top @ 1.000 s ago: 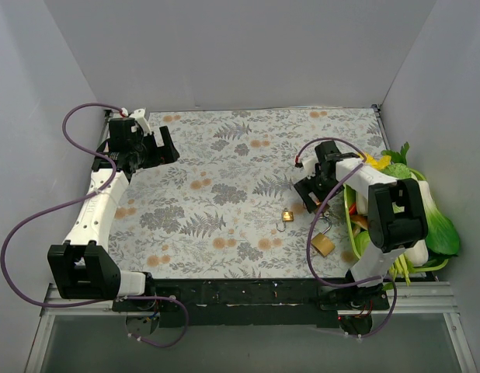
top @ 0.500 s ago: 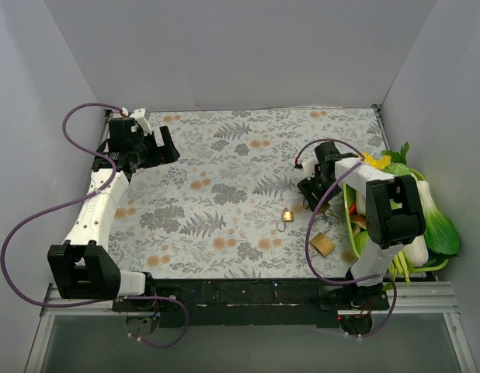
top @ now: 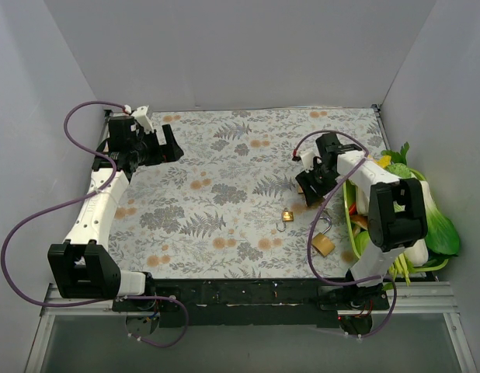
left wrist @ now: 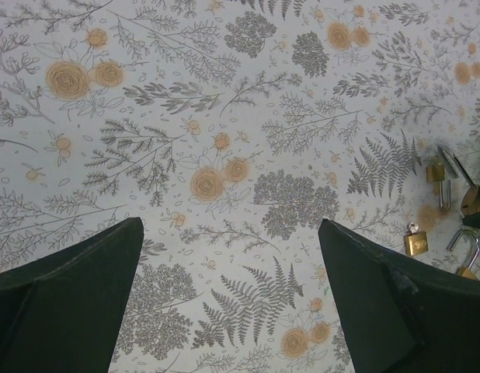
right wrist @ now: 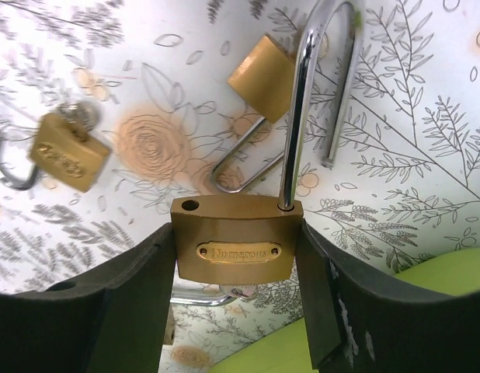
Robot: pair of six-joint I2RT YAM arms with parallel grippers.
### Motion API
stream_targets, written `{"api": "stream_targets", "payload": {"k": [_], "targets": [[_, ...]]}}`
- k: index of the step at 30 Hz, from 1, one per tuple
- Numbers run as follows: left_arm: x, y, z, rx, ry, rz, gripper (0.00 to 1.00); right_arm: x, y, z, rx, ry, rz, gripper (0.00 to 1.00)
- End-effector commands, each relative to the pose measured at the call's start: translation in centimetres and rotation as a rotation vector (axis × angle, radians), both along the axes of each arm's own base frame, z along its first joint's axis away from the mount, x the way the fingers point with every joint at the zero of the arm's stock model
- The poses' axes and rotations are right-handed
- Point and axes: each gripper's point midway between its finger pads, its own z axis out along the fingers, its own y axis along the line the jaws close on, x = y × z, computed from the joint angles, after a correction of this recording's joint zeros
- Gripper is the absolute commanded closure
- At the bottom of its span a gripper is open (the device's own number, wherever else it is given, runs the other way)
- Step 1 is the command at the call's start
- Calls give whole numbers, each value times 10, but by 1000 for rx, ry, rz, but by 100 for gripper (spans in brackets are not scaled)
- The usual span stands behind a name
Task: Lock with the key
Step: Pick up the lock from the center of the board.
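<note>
The left gripper [left wrist: 228,256] hangs wide apart and empty over the far-left cloth [left wrist: 224,93], clear of the work. Mid-cloth lies a small padlock [right wrist: 63,159]; the silver stub at its base looks like the key [right wrist: 78,116]. The right gripper [top: 305,189] clamps a big padlock [right wrist: 236,249] by its body, so the sprung shackle stays free.

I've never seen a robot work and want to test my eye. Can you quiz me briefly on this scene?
1. True or false: the right hand grips a brass padlock.
2. Its shackle is: A) snapped shut, B) swung open, C) missing.
3. What does the left hand hold?
Key: 1 true; 2 B; 3 nothing, it is open.
</note>
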Motion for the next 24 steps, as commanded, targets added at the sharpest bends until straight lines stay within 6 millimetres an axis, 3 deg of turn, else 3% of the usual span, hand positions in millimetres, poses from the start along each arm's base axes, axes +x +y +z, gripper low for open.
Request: {"api": "stream_targets", "payload": {"k": [1,3,8,12,17,21,24], "targets": [[-3,-12,24,-21,-112,-91,2,3,22,59,128,-96,81,99],[-7,-21,34,-26,-176,-167,2,-4,30,71,175,-93,120,99],[-31,-50,31,-60,-230,-430,2,-23,58,113,316,-115,257,99],[-72,-86,40,-195,-304,-755,2,-47,89,143,455,-116,393,99],[-92,-111,38,-182,-417,-918,2,-75,122,176,584,-136,534,99],[-122,-149,30,-140,-502,-1077,2,-95,146,204,666,-163,633,99],[-131,-167,32,-133,-543,-1123,2,-110,162,215,690,-181,701,99]]}}
